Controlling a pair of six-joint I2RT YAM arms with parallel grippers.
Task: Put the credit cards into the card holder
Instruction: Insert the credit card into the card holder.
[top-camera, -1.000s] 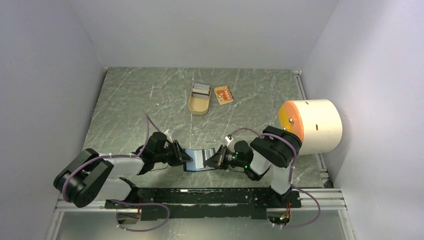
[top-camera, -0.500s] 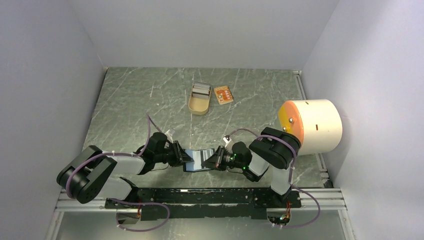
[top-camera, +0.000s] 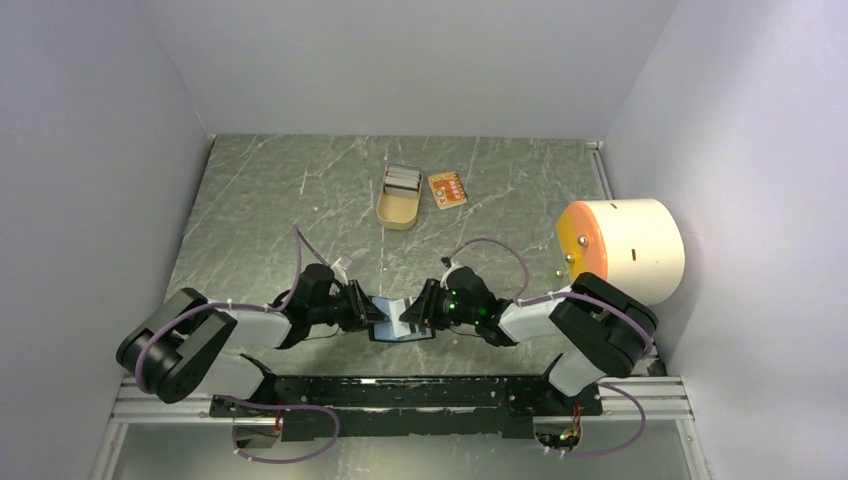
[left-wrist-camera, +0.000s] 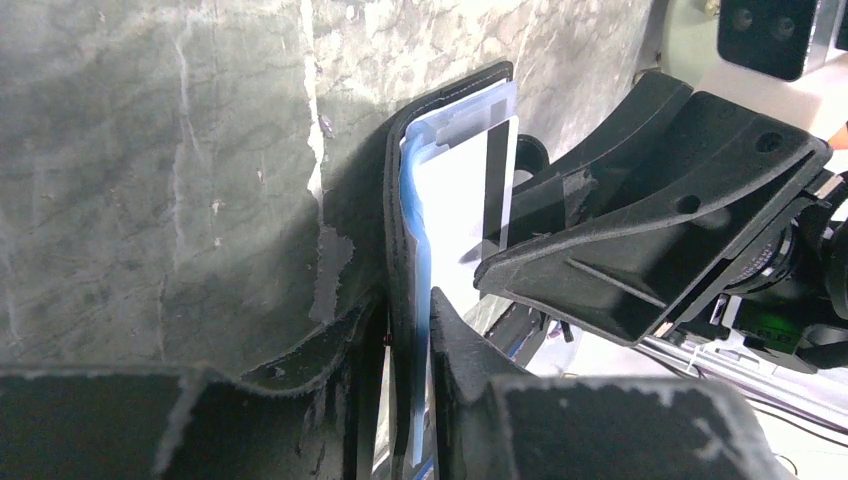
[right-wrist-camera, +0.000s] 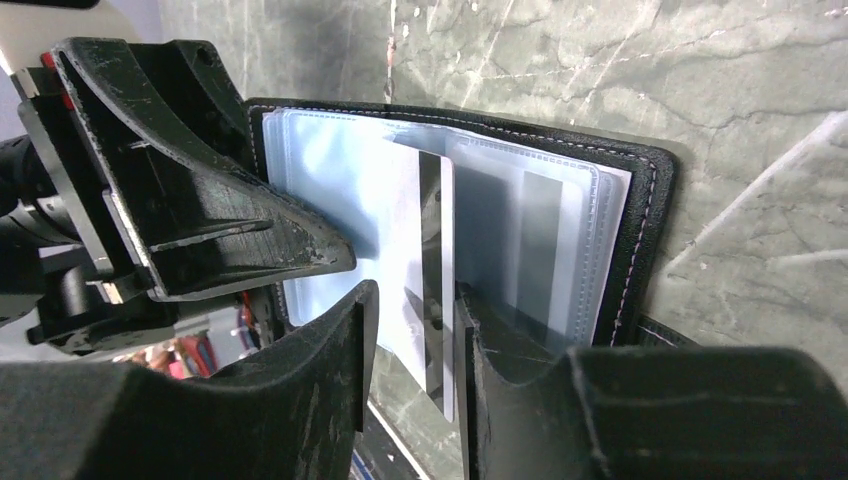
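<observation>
Plainly, the black leather-like folding card holder (right-wrist-camera: 650, 200) was light and limp, its clear plastic sleeves liable to flex, so the cover's edge looked the place to take hold. The left gripper (left-wrist-camera: 405, 310) had it there, jaws closed on the black cover, propping it open at the near side of the marbled green surface (top-camera: 260, 220). The pale grey-white credit card (right-wrist-camera: 432, 250), thin, stiff and probably slick, stood part-way into a sleeve. The right gripper (right-wrist-camera: 415, 310) had its jaws parted either side of it. Another dark band showed behind the sleeves; I could not tell what it was. Well apart, a tan-gold oblong metal tin (top-camera: 397, 212) held something pale, with the tan-orange card (top-camera: 447, 189) just beside it.
</observation>
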